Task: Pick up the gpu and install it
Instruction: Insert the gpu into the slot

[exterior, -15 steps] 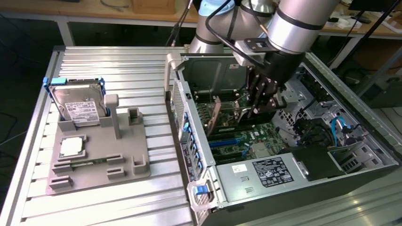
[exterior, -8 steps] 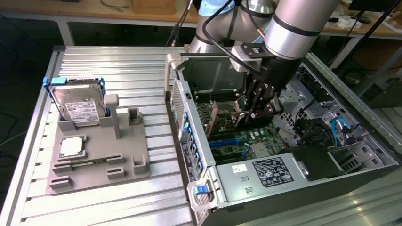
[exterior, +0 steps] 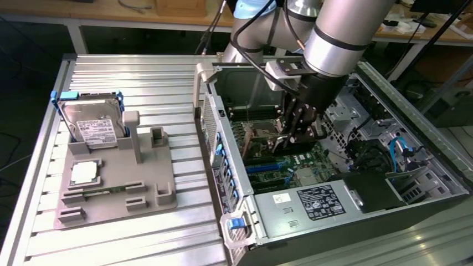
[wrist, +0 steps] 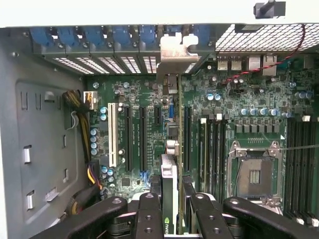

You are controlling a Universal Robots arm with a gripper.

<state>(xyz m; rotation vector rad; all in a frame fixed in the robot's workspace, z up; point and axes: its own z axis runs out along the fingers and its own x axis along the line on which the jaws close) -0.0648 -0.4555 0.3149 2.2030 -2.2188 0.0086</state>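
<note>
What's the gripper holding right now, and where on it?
The gpu, pinched edge-on in the gripper at the end away from its metal bracket.

Bench [exterior: 133,72]: ribbed aluminium slats.
Set on it: grey holder plate [exterior: 155,166], the exterior view's left; open computer case [exterior: 210,119], just beside.

exterior high overhead, wrist close, both see motherboard [exterior: 303,162] [wrist: 149,99]
</note>
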